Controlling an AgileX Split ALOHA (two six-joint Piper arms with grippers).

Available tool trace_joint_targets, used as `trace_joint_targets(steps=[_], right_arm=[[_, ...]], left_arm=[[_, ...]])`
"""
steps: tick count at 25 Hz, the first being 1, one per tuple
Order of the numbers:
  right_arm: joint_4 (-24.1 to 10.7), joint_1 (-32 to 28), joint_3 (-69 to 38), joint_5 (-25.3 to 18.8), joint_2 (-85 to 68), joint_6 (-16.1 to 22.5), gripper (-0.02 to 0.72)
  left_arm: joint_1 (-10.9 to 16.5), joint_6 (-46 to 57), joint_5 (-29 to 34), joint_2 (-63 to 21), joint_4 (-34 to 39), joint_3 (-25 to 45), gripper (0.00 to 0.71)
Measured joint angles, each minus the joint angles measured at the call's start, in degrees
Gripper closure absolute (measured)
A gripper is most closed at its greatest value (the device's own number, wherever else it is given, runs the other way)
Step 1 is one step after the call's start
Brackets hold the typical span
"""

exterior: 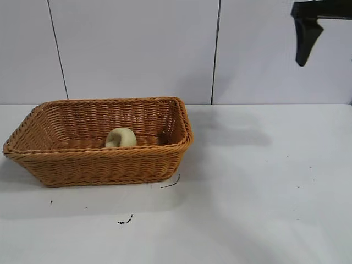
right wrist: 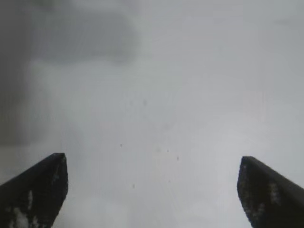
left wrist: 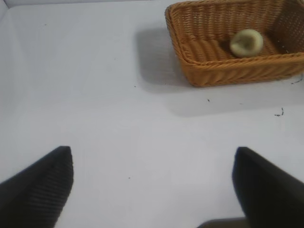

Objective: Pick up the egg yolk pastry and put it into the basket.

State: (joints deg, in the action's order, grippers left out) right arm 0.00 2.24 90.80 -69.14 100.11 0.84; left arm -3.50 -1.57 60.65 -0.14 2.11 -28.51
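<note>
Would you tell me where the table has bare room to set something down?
The table is bare right of the basket and in front of it, apart from small dark specks. Inside, only the pastry takes space.

The exterior view is from the rig's own side, angled down, looking across the white tabletop [exterior: 264,181] toward a panelled wall [exterior: 132,49], with the basket [exterior: 99,165] at mid-distance. The left wrist view looks down over the tabletop between its own gripper [left wrist: 152,185] fingers and shares that basket, farther off. The right wrist view looks steeply down between its gripper [right wrist: 152,190] fingers at bare tabletop only.
</note>
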Motion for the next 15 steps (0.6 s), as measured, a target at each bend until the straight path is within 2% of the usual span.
trace_joint_targets(steps=[9, 15], right_arm=[[0.0, 0.0, -29.7, 0.0, -31.2, 0.0, 0.008], [0.0, 0.0, -45.1, 6.0, -50.9, 0.0, 0.008]], left_arm=[[0.0, 0.0, 0.0, 0.0, 0.0, 0.0, 0.017], [0.0, 0.0, 0.0, 0.0, 0.0, 0.0, 0.017]])
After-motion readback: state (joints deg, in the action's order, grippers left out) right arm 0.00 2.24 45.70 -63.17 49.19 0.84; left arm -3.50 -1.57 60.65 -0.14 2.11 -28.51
